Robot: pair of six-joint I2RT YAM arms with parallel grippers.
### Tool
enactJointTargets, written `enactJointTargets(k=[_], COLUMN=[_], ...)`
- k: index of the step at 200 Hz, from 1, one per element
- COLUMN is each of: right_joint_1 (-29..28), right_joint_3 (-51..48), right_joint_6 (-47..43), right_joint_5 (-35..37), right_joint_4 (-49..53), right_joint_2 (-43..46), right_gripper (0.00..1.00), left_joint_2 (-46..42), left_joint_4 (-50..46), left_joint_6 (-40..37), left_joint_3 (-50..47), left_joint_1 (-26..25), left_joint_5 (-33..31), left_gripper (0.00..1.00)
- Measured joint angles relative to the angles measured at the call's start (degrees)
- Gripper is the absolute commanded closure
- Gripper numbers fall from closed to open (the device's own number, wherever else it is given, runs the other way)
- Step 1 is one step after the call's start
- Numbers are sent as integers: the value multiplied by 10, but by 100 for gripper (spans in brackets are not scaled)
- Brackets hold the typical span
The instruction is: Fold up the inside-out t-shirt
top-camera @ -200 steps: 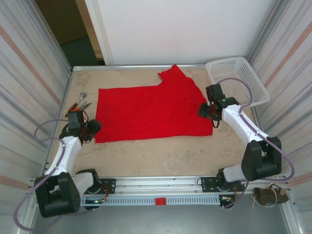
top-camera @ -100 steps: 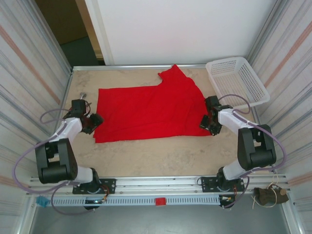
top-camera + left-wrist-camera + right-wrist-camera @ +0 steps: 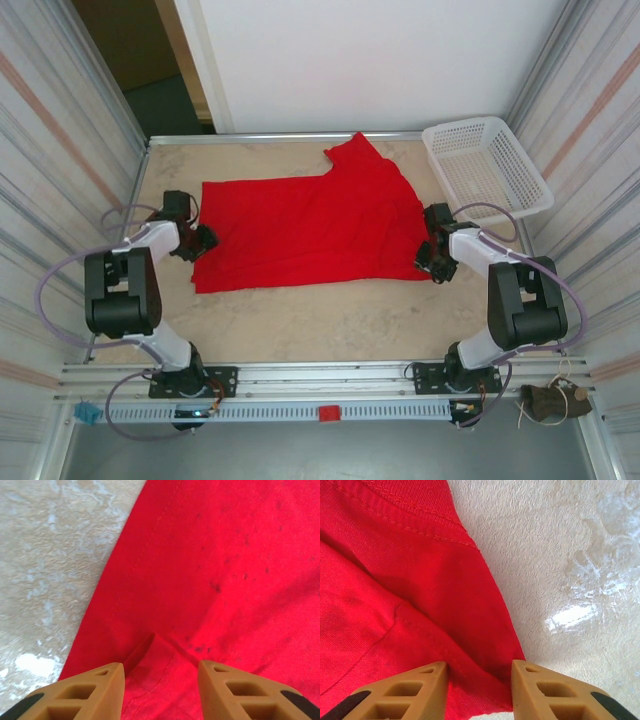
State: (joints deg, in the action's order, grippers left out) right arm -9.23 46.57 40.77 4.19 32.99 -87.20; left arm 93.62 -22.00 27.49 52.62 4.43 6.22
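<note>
Top view: showed the inside-out t-shirt [image 3: 310, 225] spread flat and bright red across the middle of the table [image 3: 330, 325], long side running left to right, with one flap pointing toward the far edge. Placed the white mesh basket [image 3: 530, 190] at the far right corner, apart from the cloth. Found the left gripper [image 3: 203, 241] at the shirt's left edge and the right gripper [image 3: 432, 262] at its near right corner.

Left wrist view: caught the left gripper [image 3: 159, 672] with jaws apart, straddling a small raised ridge of red fabric just inside the stitched edge. Showed cloth lying between the tan fingers [image 3: 95, 690] but not squeezed flat. Left bare table to the left of the edge and scattered dark specks over the fabric.

Right wrist view: caught the right gripper [image 3: 479, 672] likewise with jaws apart, set over the shirt's corner, one finger on the cloth and the other at its very edge beside bare table. Showed a double-stitched hem at the top and a diagonal fold line running toward the gap, with no tight pinch visible.
</note>
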Motion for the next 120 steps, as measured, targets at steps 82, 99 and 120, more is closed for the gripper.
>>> enactJointTargets(k=[82,99,120], right_joint_1=[3,3,9], right_joint_3=[-17,-25,-36], right_joint_6=[26,28,36], right_joint_5=[-12,-12,-12], right_joint_4=[-20,-27,-30], right_joint_2=[1,9,19], right_gripper=[100,100,100], left_joint_2=[23,9,-14], left_joint_4=[0,0,-1], left_joint_6=[-3,-3,-1], left_joint_3=[10,10,17], left_joint_1=[-4,-3,1], left_joint_5=[-15,-17,-18], left_gripper=[100,100,100])
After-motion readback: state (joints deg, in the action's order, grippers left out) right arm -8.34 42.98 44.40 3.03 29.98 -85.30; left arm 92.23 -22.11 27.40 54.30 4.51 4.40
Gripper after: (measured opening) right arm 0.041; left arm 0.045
